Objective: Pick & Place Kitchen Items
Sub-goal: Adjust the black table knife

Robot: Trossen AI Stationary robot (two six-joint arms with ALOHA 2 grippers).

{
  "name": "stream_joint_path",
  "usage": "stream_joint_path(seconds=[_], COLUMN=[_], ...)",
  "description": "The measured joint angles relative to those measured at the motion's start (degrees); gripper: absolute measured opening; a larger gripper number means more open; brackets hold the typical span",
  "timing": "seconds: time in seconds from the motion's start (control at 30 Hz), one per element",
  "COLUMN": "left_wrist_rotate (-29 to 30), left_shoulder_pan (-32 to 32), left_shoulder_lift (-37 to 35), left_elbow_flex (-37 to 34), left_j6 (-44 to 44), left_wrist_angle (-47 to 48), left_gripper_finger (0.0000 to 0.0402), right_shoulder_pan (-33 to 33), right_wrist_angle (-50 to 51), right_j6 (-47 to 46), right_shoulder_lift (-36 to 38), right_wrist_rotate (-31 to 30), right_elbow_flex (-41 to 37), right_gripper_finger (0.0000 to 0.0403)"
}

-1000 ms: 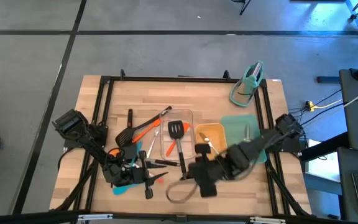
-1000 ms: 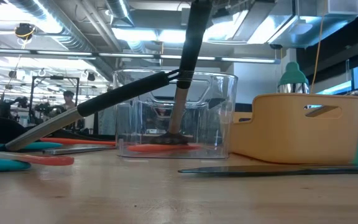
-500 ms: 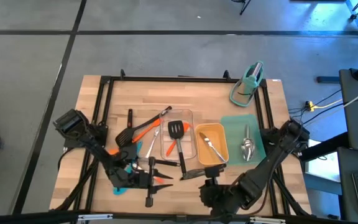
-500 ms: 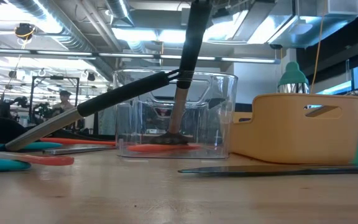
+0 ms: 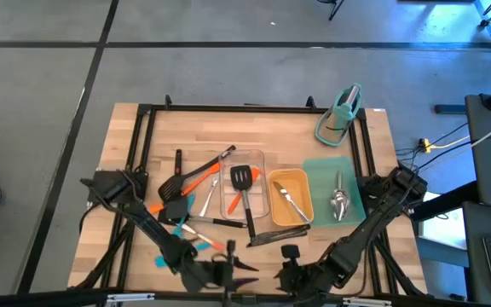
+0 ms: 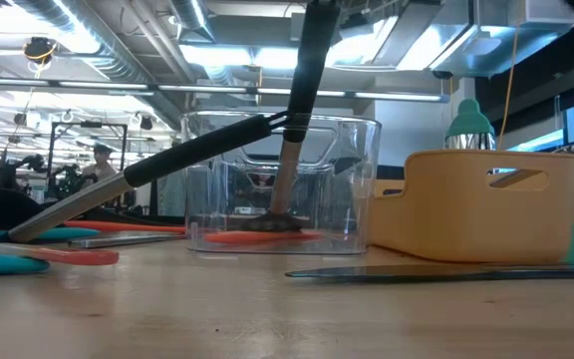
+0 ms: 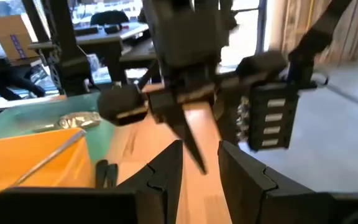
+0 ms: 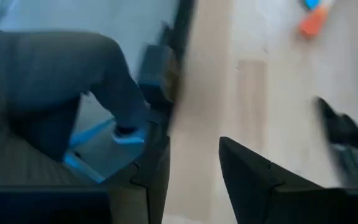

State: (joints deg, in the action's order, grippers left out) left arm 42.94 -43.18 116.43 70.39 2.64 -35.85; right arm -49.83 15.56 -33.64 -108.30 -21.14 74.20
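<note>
We've got both arms folded way down toward the bottom edge of the high view. The left gripper (image 5: 228,275) sits bottom center-left, its arm running up to the left-middle of the frame. The right gripper (image 5: 290,275) is just beside it, arm angling up to the right-middle. Both sets of fingers are parted with nothing between them.

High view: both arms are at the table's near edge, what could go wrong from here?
The left pincer and right pincer sit close together, facing each other; either one swinging out might clip the other. The dark utensil lying just ahead of them could get swept along the table.
</note>
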Motion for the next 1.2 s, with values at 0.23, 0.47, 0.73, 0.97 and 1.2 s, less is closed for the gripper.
stream_joint_path(seconds=[0.23, 0.47, 0.73, 0.97, 1.2], left_wrist_rotate=[-0.74, -1.50, 2.53, 5.60, 6.46], left_shoulder_pan=[1.63, 2.72, 1.14, -0.81, -2.54], left_shoulder_lift=[2.57, 2.62, 1.96, -1.33, -3.37], left_elbow_flex=[3.30, 3.28, 3.26, 3.26, 3.26], left_j6=[0.63, 2.62, 0.45, -3.78, -6.20], left_wrist_angle=[0.08, 1.41, 1.40, 1.35, 1.08], left_gripper_finger=[0.0097, 0.0097, 0.0097, 0.0097, 0.0097], right_shoulder_pan=[-3.44, -3.95, 0.51, 2.67, 4.92], right_wrist_angle=[-2.22, 10.63, 29.10, 29.45, 27.41], right_j6=[-4.48, -20.83, -39.39, -36.57, -36.88], right_shoulder_lift=[-0.45, -0.45, -0.65, -0.71, -0.94], right_wrist_rotate=[-8.74, -21.88, -13.95, -13.81, -12.80], right_elbow_flex=[-3.23, -4.07, -4.09, -4.20, -7.19], right_gripper_finger=[0.0140, 0.0140, 0.0136, 0.0104, 0.0075])
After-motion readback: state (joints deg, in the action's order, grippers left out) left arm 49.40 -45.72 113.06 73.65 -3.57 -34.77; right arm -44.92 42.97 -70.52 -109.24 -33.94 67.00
